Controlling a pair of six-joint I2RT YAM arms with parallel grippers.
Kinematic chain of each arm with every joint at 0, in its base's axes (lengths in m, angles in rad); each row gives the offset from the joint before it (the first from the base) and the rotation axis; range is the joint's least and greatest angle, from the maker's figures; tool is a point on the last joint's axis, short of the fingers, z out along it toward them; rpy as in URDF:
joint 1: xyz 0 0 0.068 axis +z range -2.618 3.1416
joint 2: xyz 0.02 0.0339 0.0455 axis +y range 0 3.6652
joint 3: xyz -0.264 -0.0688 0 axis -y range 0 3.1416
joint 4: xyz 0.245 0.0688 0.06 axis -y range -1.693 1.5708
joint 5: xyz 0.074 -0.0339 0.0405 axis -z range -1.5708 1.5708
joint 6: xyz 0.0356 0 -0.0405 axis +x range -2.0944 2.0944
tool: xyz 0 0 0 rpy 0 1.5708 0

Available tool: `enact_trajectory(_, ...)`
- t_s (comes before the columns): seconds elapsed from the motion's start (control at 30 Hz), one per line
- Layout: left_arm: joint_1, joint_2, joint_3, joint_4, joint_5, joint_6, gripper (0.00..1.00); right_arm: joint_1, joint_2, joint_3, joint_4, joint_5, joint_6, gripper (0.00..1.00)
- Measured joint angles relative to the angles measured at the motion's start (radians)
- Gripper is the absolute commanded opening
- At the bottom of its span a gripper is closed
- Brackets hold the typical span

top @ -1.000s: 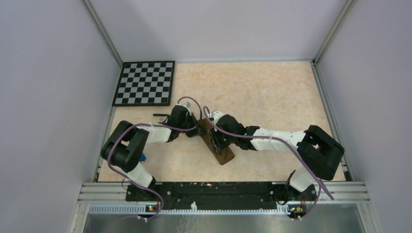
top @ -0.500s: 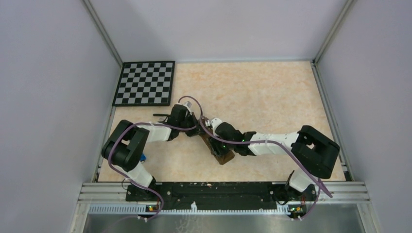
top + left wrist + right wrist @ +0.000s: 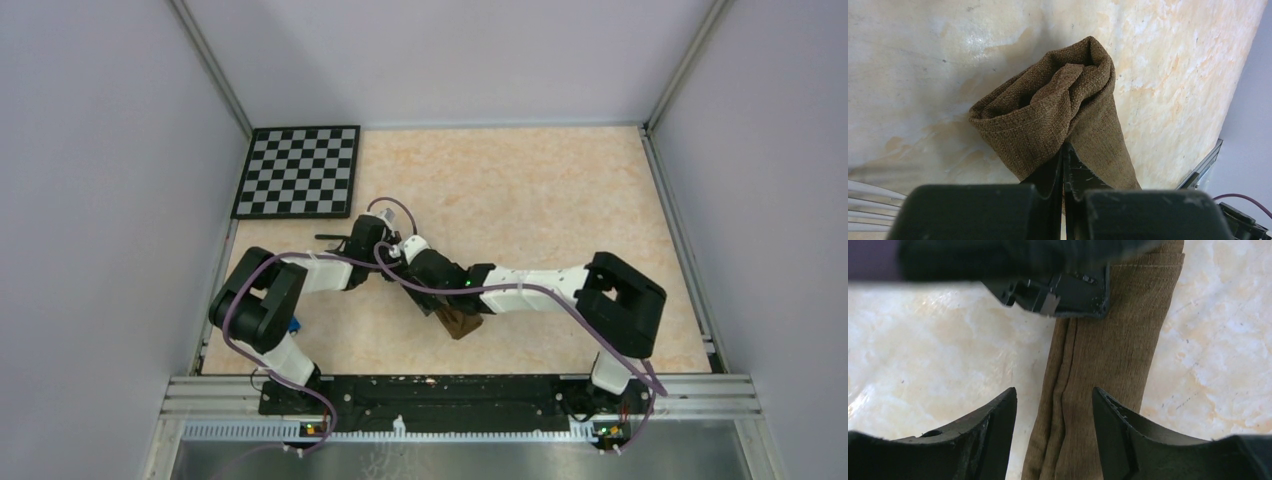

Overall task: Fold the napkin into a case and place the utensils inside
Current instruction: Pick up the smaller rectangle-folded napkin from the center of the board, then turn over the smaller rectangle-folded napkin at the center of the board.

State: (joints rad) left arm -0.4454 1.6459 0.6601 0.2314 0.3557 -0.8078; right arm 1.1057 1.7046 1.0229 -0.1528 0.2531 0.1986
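The napkin is folded into the case [image 3: 1068, 100], a long narrow brown cloth pouch lying aslant mid-table; its near end [image 3: 461, 323] shows past the right arm. My left gripper [image 3: 1063, 146] is shut on cloth at the case's far end, where the mouth gapes open. Over the middle of the case hangs my right gripper [image 3: 1054, 392], open, one finger beside the cloth, the other over it, and nothing held. The left gripper's dark body [image 3: 1073, 290] lies just ahead of it. A slim dark utensil [image 3: 328, 238] rests left of the left wrist. The pale tines of a fork show beside the left gripper.
A black-and-white checkerboard [image 3: 298, 171] lies at the far left corner. A small blue toy car [image 3: 293, 325] sits by the left arm's base. Grey walls close in both sides, and the black rail [image 3: 430, 392] runs along the near edge.
My right arm has slid up and left along the case toward the left gripper, and its jaws have spread wider. The left gripper has held still.
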Motion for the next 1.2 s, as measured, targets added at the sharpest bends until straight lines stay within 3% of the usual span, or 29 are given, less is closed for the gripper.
enact_trajectory(0.2,0.003,0.0,0.0,0.0,0.005,0.004,0.04,0.039,0.117,0.026,0.019,0.095,0.005,0.47)
enact_trajectory(0.3,0.007,0.0,0.0,-0.001,0.007,0.012,0.1,0.056,0.129,0.027,0.037,0.153,0.033,0.22)
enact_trajectory(0.37,0.008,0.0,0.002,-0.005,0.009,0.018,0.21,0.06,0.131,0.016,0.053,0.197,0.054,0.02)
enact_trajectory(0.43,0.009,-0.003,0.006,-0.01,0.016,0.025,0.35,0.06,0.129,-0.003,0.079,0.24,0.079,0.0)
enact_trajectory(0.6,0.016,-0.101,0.007,-0.083,0.02,0.068,0.54,0.058,0.079,-0.073,0.142,0.235,0.11,0.0)
enact_trajectory(0.7,0.025,-0.243,0.019,-0.175,-0.006,0.105,0.59,0.03,0.001,-0.133,0.158,0.13,0.136,0.0)
enact_trajectory(0.9,0.034,-0.55,0.146,-0.344,-0.176,0.181,0.64,-0.097,-0.099,-0.189,0.31,-0.263,0.322,0.0)
enact_trajectory(1.03,0.036,-0.743,0.17,-0.398,-0.307,0.222,0.64,-0.123,-0.092,-0.259,0.565,-0.504,0.554,0.0)
enact_trajectory(1.2,0.037,-0.815,0.182,-0.479,-0.385,0.254,0.64,-0.179,0.055,-0.382,0.982,-0.714,0.86,0.0)
